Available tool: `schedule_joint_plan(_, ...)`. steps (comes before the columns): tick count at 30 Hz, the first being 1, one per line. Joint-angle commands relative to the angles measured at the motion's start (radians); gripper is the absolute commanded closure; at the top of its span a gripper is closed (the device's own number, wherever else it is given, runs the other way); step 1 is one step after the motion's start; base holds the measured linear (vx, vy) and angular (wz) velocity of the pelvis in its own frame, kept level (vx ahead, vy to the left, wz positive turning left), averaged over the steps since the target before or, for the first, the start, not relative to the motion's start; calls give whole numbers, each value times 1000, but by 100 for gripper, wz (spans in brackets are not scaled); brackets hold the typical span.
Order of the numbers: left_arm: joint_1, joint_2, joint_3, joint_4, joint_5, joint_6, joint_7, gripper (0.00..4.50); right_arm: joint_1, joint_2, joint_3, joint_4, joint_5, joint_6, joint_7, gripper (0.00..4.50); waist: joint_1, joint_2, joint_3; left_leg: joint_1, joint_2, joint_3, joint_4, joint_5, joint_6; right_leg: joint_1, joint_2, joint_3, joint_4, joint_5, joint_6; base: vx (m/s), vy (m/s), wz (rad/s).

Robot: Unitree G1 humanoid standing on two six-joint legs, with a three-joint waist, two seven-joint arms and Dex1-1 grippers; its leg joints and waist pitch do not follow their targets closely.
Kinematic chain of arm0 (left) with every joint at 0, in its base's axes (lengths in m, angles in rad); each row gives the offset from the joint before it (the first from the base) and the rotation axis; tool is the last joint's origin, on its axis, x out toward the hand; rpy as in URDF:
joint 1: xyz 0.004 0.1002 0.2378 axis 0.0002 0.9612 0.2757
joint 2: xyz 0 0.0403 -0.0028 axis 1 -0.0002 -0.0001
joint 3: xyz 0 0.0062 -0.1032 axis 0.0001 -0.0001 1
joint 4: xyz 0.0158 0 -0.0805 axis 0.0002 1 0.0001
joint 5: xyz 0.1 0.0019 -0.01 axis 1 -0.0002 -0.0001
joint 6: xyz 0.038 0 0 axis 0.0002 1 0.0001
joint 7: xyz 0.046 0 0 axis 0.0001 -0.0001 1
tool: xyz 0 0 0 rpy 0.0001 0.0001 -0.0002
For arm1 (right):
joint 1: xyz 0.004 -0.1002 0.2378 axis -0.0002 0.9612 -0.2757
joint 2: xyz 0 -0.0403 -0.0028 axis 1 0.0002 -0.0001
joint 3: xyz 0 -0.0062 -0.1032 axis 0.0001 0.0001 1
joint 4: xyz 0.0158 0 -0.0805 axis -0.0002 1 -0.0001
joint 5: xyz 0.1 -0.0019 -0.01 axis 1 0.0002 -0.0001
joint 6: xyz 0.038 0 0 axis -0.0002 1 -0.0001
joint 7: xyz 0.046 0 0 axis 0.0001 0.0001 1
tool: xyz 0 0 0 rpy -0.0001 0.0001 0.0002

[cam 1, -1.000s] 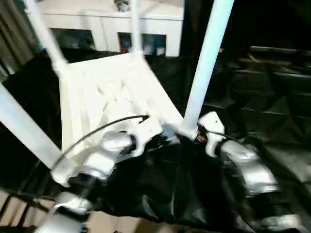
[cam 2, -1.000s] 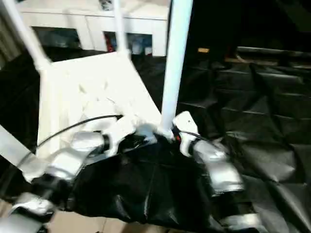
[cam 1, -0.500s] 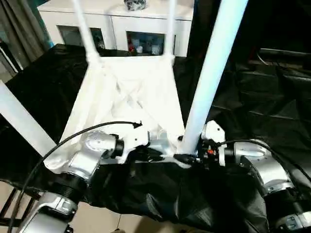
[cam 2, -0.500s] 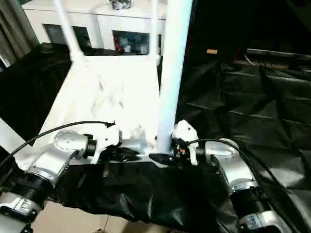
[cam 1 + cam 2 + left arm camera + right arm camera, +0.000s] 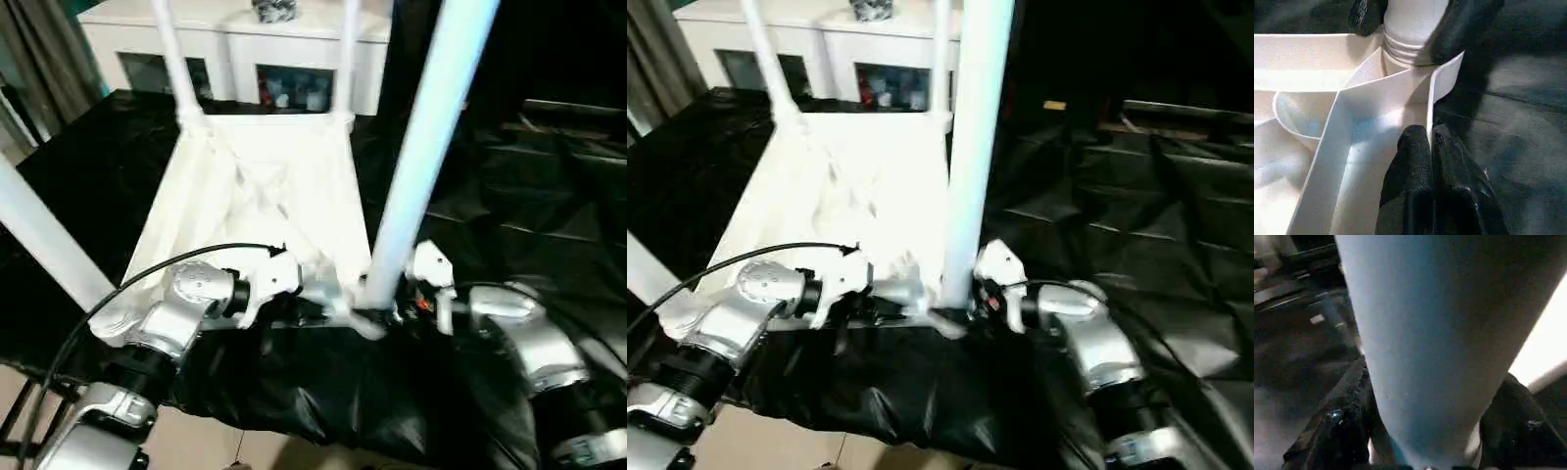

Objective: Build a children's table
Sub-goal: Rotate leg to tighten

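Black cloth drapes the large table (image 5: 549,225) where the work lies, with a white cabinet (image 5: 235,59) behind it. From the left eye, the children's table top (image 5: 260,211) rests upside down on the cloth, ribbed underside up, with legs rising from its corners: two thin far legs (image 5: 176,59), one at the near left (image 5: 44,245), and the near right leg (image 5: 416,166) standing tall between the two arms. The left gripper (image 5: 338,299) sits at the top's near edge and the right gripper (image 5: 387,311) at the foot of that near right leg, probably to steady the top while the leg is seated in its socket.

The right eye shows the same layout, the near right leg upright in its corner socket (image 5: 955,313) with both silver forearms meeting there.

Through the left wrist camera, the left gripper's fingers (image 5: 1415,161) are pressed together on a thin wall of the top's rim, pinching it; beyond, the other gripper's black fingers (image 5: 1462,27) flank the leg's ringed base where it enters the socket.

Through the right wrist camera, the leg fills the space between the right gripper's fingers (image 5: 1334,428), which stand on either side of it, wrapped around the tube.
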Motion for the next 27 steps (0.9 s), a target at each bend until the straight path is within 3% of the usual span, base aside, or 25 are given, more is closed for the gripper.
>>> schedule_joint_plan(1, -21, -88, 14, -14, 20, 55, 183, 450, 22, 108, 52, 25, -32, 42, -152, 192, -6, -12, -44, -5, 27, -6, -73, -223, 23, 47, -68, 34, -76, -389, -167, 0, 0, 0)
schedule_joint_plan(4, -16, -134, 11, -24, 34, 77, 250, 450, 23, 167, 47, 40, -55, 58, -259, 193, -16, -13, -45, -3, 25, -8, -73, -243, 17, 44, -66, 34, -80, -411, -150, 0, 0, 0)
schedule_joint_plan(7, -10, -215, -8, -29, 73, 103, 371, 450, -2, 297, 14, 97, -100, 72, -496, 193, -22, -12, -43, -2, 22, -7, -73, -253, 19, 37, -66, 37, -87, -442, -136, 0, 0, 0)
schedule_joint_plan(10, -3, -237, -14, -39, 77, 112, 387, 450, -8, 313, 43, 96, -132, 43, -509, 193, -26, -6, -45, -4, 22, -9, -74, -255, 24, 39, -63, 37, -85, -404, -135, 0, 0, 0)
schedule_joint_plan(12, 1, -240, -19, -45, 80, 113, 384, 450, -8, 314, 49, 91, -133, 35, -500, 137, -27, -5, -46, -4, 22, -8, -73, -250, 32, 38, -63, 39, -84, -374, -144, 0, 0, 0)
schedule_joint_plan(14, 11, -233, -34, -57, 89, 111, 367, 450, -4, 319, 30, 68, -95, 55, -472, 125, -28, -3, -47, -8, 22, -7, -73, -239, 45, 43, -63, 39, -80, -329, -159, 0, 0, 0)
schedule_joint_plan(19, 24, -191, -28, -73, 81, 92, 318, 450, -10, 252, 15, 45, -93, 28, -405, 76, -30, 0, -46, -8, 24, -8, -74, -254, 50, 44, -65, 37, -81, -335, -169, 0, 0, 0)
schedule_joint_plan(27, 53, -74, -14, -119, 13, 42, 115, 450, -14, 51, 36, 18, -38, -16, -60, 76, -25, -1, -53, -11, 25, -3, -63, -182, 92, 52, -65, 36, -69, -211, -219, 0, 0, 0)
